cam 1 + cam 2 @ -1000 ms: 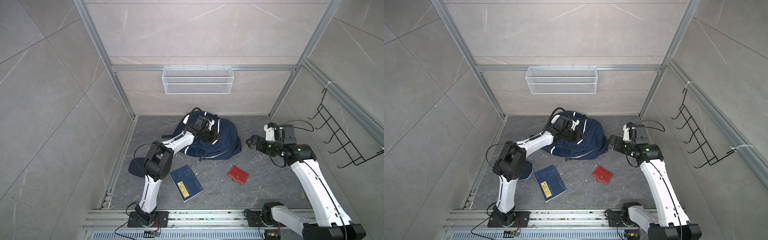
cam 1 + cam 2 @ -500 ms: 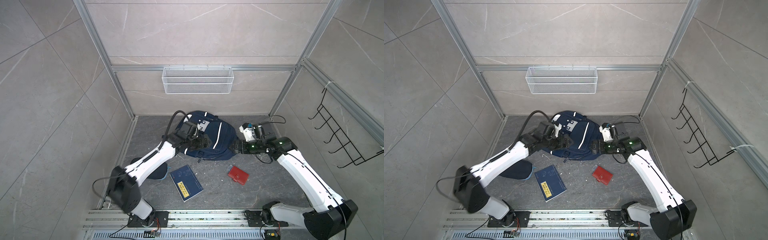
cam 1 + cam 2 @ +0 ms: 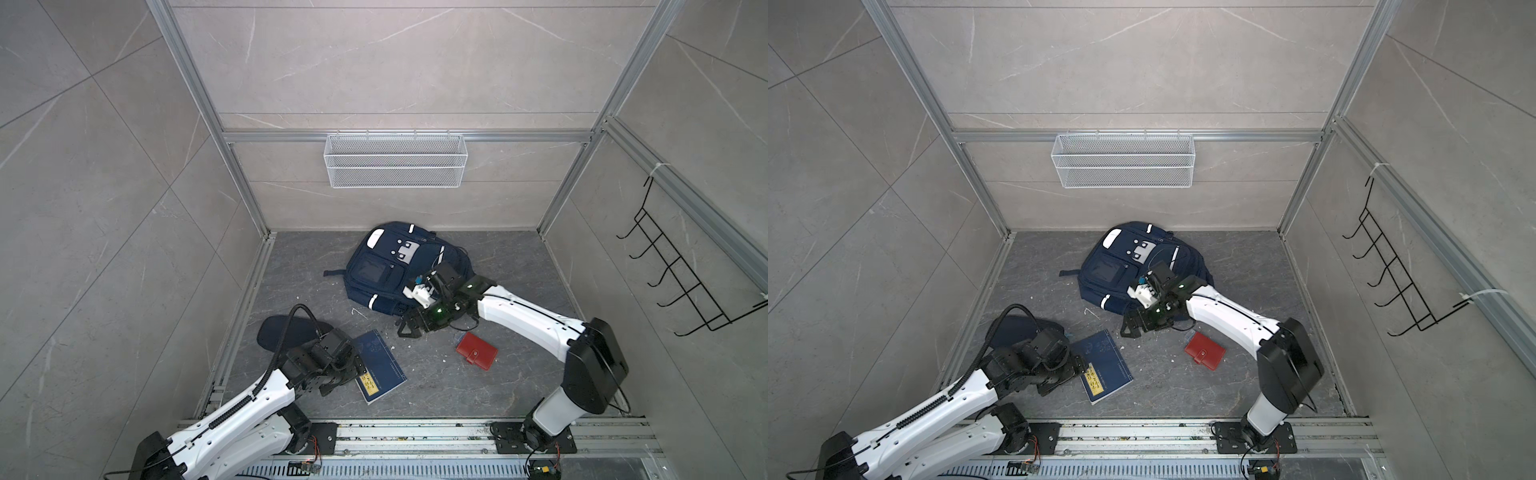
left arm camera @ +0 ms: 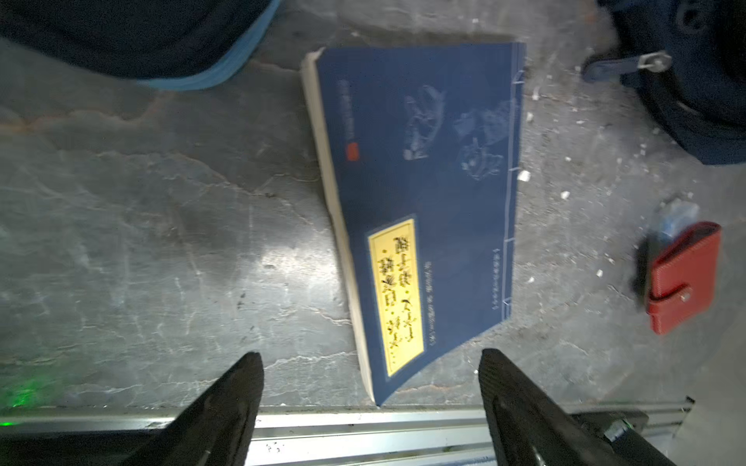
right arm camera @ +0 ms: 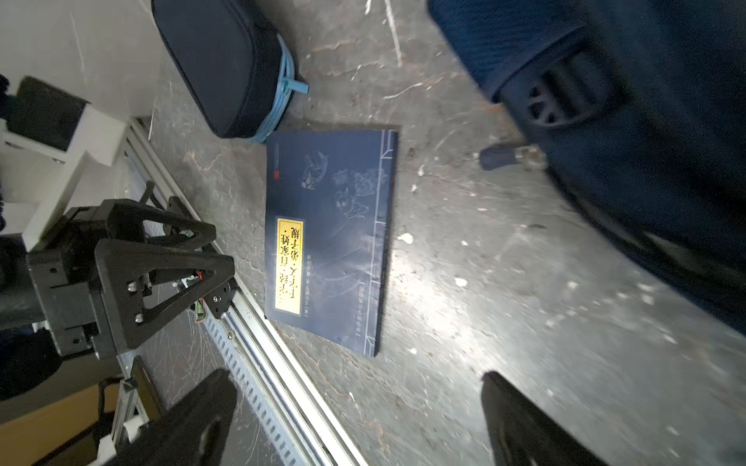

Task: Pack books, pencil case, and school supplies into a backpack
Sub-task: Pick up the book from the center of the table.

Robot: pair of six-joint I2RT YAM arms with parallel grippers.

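The navy backpack (image 3: pixel 399 266) (image 3: pixel 1133 266) lies flat at the back of the floor. A navy book with a yellow label (image 3: pixel 380 368) (image 4: pixel 424 193) (image 5: pixel 331 242) lies in front of it. My left gripper (image 3: pixel 343 376) (image 4: pixel 369 357) hovers open at the book's near left edge, nothing between its fingers. The navy pencil case (image 3: pixel 282 332) (image 5: pixel 226 60) lies behind that arm, partly hidden. My right gripper (image 3: pixel 405 328) (image 5: pixel 355 379) stands open above the floor between backpack and book. The red snap case (image 3: pixel 476 353) (image 4: pixel 682 278) lies to the right, a bluish plastic piece (image 4: pixel 674 222) beside it.
A white wire basket (image 3: pixel 395 160) hangs on the back wall and a black hook rack (image 3: pixel 685 282) on the right wall. An aluminium rail (image 3: pixel 415 432) runs along the front edge. Small white scraps dot the floor near the backpack.
My left gripper has opened, left the backpack and drawn back to the navy book. My right arm has swung left across the backpack's front. The backpack now lies flatter.
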